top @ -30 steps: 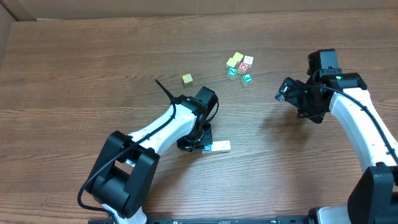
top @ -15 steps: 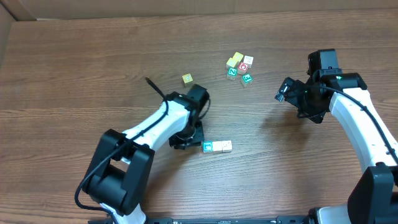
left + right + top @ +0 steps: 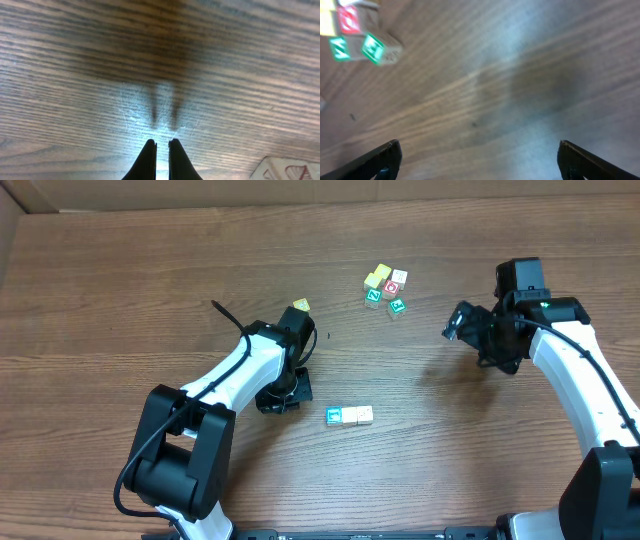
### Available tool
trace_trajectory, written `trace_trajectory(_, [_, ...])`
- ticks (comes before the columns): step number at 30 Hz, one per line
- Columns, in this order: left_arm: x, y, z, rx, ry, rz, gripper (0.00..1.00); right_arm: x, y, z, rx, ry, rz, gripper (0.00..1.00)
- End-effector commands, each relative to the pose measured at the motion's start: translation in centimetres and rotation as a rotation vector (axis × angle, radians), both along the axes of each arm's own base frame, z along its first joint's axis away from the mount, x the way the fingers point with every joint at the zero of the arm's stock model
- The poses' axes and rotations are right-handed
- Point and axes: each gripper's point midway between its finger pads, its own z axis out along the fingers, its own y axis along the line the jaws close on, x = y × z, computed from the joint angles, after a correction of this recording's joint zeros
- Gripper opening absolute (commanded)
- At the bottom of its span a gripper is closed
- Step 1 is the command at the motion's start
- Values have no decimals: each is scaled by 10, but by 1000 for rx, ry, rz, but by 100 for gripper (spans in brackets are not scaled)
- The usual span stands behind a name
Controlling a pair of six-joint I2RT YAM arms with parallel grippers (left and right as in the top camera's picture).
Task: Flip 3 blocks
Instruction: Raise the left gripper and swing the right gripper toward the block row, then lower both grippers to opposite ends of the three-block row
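The left hand (image 3: 161, 156) hangs over the wood-grain desk (image 3: 70, 75), its dark fingertips pressed nearly together (only a slit between). A cream block (image 3: 289, 170) with reddish print shows at the bottom right corner.

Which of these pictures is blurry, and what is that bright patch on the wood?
Right wrist view: soft throughout, the green-lettered cubes at top left smeared. Left wrist view: grain clearer, a glare patch on the table ahead of the closed fingers, crossed by their two shadows. Overhead view: crisp, evenly lit.
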Motion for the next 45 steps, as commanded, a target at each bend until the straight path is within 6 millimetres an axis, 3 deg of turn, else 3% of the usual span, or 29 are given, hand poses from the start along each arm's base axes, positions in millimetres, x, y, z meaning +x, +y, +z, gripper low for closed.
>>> trace_trajectory(1, [-7,5,-2,6,16,-63,4,19,2,10,15,-79,8,100])
trace_trajectory(7, [-24,12,-18,17,49,-68,4,-9,17,4,102,38,37,100])
trace_trajectory(8, [-27,13,-21,18,53,-68,4,-14,17,3,104,62,38,69])
trace_trajectory(9, [-30,14,-24,17,55,-67,4,-20,18,0,102,88,39,24])
trace_trajectory(10, [-33,14,-28,10,60,-66,4,-28,20,-4,103,118,45,4])
trace_trajectory(13, [-35,6,-33,-38,60,-61,4,-45,30,-17,100,174,76,4])
trace_trajectory(14, [-35,-2,-35,-88,55,-57,4,-59,38,-30,93,210,105,4])
trace_trajectory(17, [-33,-12,-35,-139,48,-54,4,-69,46,-49,78,220,138,4])
trace_trajectory(29, [-32,-12,-30,-147,38,-70,4,-106,75,-116,107,211,113,4])
trace_trajectory(33, [-28,-5,-8,-114,-25,-39,4,-113,83,-125,105,210,87,4])
trace_trajectory(38, [-24,4,40,-105,-163,-23,4,-116,87,-128,34,188,110,4])
trace_trajectory(42, [-31,6,73,-135,-238,21,4,-117,87,-129,-23,169,132,4])
trace_trajectory(45, [-42,-3,83,-190,-233,30,4,-117,89,-129,-28,162,143,4])
